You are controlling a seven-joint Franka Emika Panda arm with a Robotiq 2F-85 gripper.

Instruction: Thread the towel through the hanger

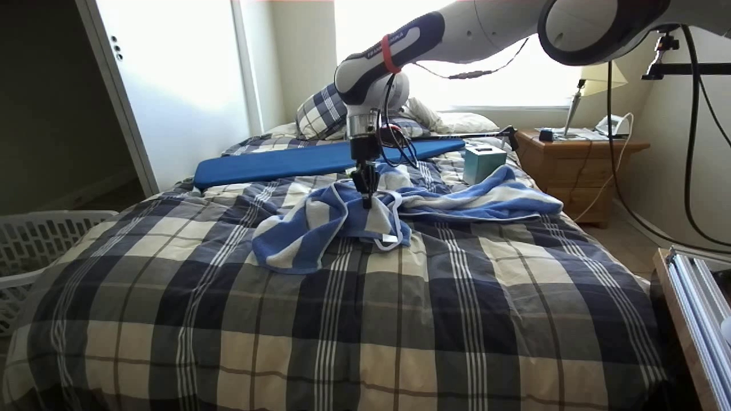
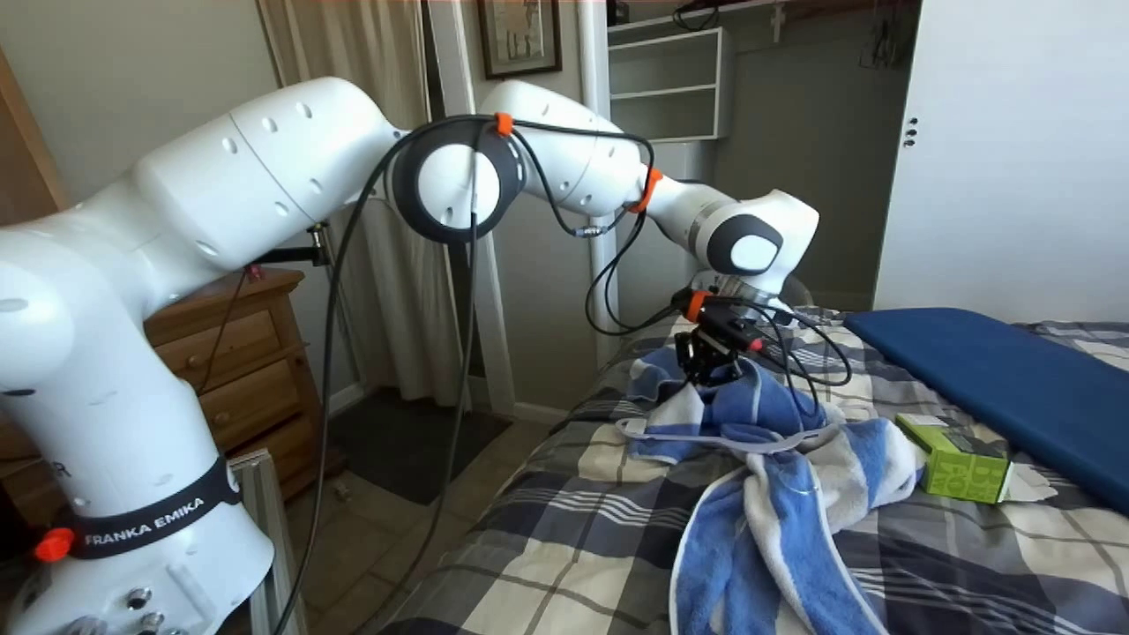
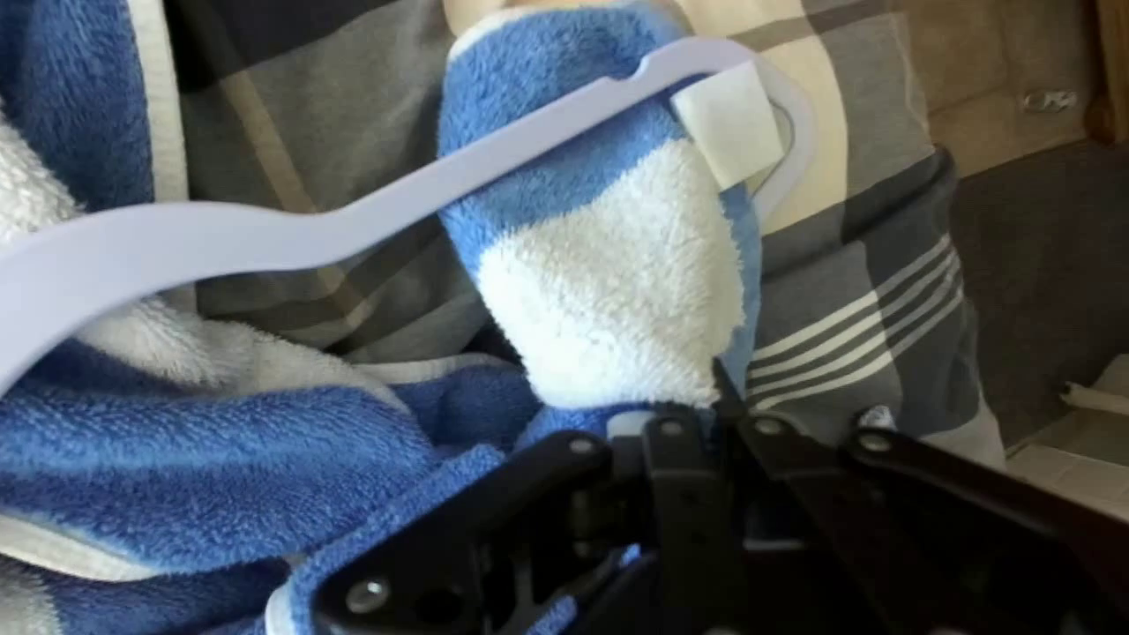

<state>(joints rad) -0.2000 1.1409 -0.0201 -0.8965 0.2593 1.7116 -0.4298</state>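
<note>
Closest to me, the plaid bedspread point(image 1: 400, 297) spills off the bottom edge, and on the left a white laundry basket point(image 1: 63, 216) is cut off; whatever it holds, I can't make out. Further up the bed, the blue-and-white towel point(image 1: 300, 237) sprawls in folds. A pale lilac hanger point(image 3: 494, 165) lies across it; in the wrist view its strip passes over a striped end, a white tag point(image 3: 732, 123) by its rounded tip, the rest out of sight. The black pincer point(image 1: 367, 200) points down onto the towel, fingers drawn together; whether a fold is nipped between them I can't tell. Just past the towel sits a green box point(image 2: 957, 483), its inside hidden from me. Behind stretches a long blue board point(image 1: 280, 165), crossed by the arm point(image 1: 491, 25). Pillows point(image 1: 322, 114) lie beyond, and to the right a wooden nightstand point(image 1: 571, 162) carries a lamp point(image 1: 599, 80), partly blocked by the arm, and clutter too small to name.
</note>
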